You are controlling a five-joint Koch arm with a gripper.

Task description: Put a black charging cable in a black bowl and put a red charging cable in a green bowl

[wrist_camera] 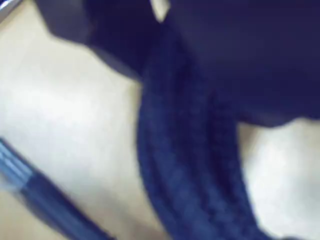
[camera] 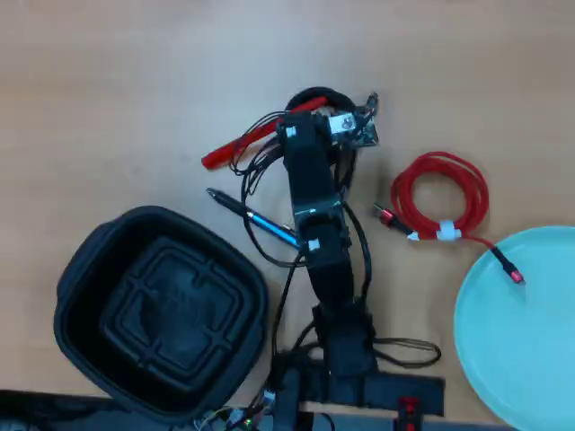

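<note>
You have a pale wood-grain bench (camera: 108, 72) under the arm, matte and smooth. In the overhead view the black bowl (camera: 162, 314) sits at lower left: a squarish, round-cornered tub with thick walls and a ribbed square pattern pressed into its floor. At lower right the green bowl (camera: 521, 332) reads as a pale mint, flat, smooth disc, cut off by the frame edge.

The red cable (camera: 440, 199) lies coiled in a neat ring on the bench, bound by a white tie, well to the right of the arm; its loose tail runs down so the plug rests on the green bowl's rim.

The black cable (camera: 316, 95) shows only as a dark arc at the top of the arm, right at the tool (camera: 346, 121). In the wrist view the same cable (wrist_camera: 190, 165) is a thick band of braided strands hanging close under the lens; the picture is blurred.

Whether the tool is clenched on the black cable you cannot tell: the arm's body hides the jaws from above, and the wrist view is too soft.

A blue-barrelled pen-like object (camera: 256, 218) lies on the bench just left of the arm, and a red clip-like piece (camera: 238, 146) juts out at upper left of it.
</note>
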